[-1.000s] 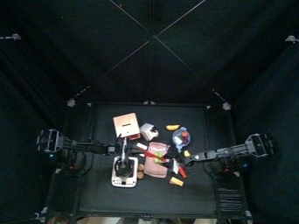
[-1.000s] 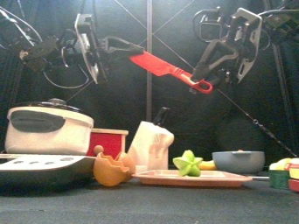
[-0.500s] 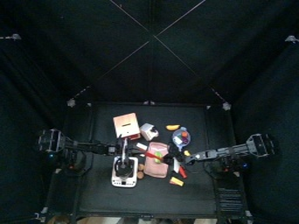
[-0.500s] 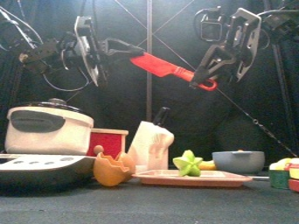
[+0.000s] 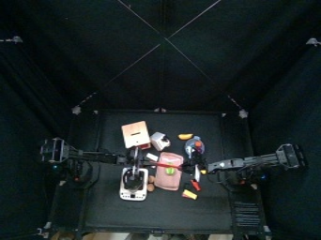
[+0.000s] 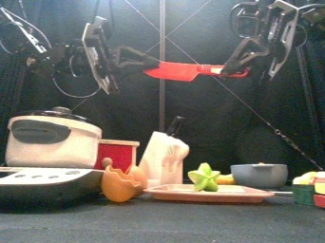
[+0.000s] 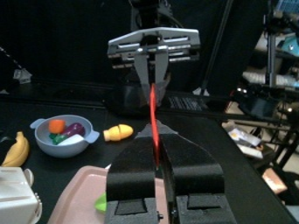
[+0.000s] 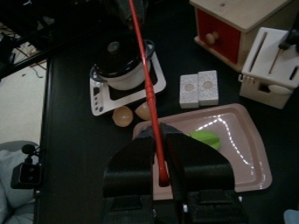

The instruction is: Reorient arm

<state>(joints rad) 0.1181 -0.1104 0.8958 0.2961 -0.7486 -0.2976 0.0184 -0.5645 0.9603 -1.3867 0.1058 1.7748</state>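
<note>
High above the crowded table (image 6: 165, 231), the right gripper (image 6: 244, 66) was clamped on the handle of a red toy knife (image 6: 178, 71), held level with its blade reaching toward the left gripper (image 6: 112, 59). The left wrist view showed that gripper's jaws closed on the blade's tip, the right arm (image 7: 155, 44) facing it across the gap. Directly beneath the two grippers lay one pink tray (image 6: 210, 195) carrying a green star-shaped piece (image 6: 204, 177). Below the left gripper stood one lidded pot (image 6: 53, 140) on a white toy stove, with one red box (image 6: 117, 153) just beside it and one white knife block (image 6: 162, 157) between box and tray. Below the right gripper sat one grey bowl (image 6: 259, 175), holding toy food in the left wrist view. Two small white cartons (image 8: 198, 87) stood side by side near the tray. One yellow banana (image 7: 14, 150) lay near the bowl.
</note>
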